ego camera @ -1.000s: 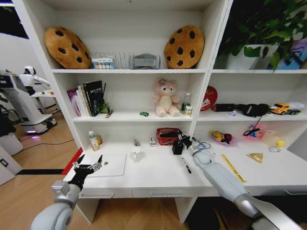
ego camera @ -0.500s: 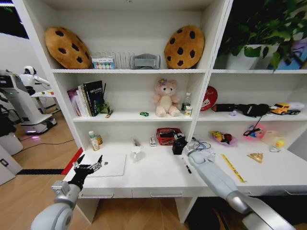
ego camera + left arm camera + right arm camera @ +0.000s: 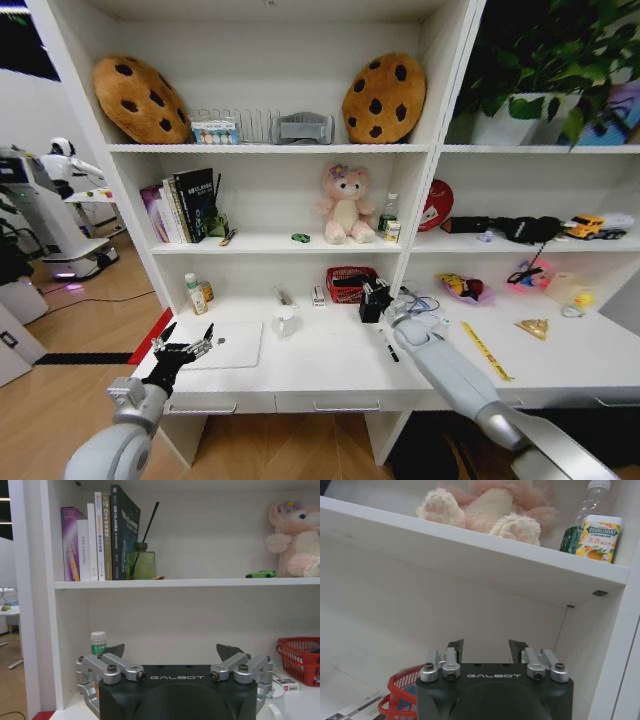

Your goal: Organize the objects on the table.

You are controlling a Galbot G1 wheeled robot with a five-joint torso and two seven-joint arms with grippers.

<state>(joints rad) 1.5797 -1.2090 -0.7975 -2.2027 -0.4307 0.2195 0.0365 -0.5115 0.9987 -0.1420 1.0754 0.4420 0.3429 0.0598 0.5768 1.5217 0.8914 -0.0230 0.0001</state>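
Clutter all over the desk (image 3: 330, 365): laptop (image 3: 222, 345) at left, pen (image 3: 388, 346) and yellow ruler (image 3: 486, 351) loose, bottle (image 3: 194, 294) at back. Little looks sorted yet. Right gripper (image 3: 374, 297) by red basket (image 3: 347, 283), jaws apart, empty. Left gripper (image 3: 184, 349) over laptop, jaws wide. "GALBOT" on both; shelf box (image 3: 597, 537) reads "DOUBLEMINT".

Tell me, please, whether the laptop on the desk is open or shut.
Shut: the laptop lies flat on the desk, lid down, no screen raised.
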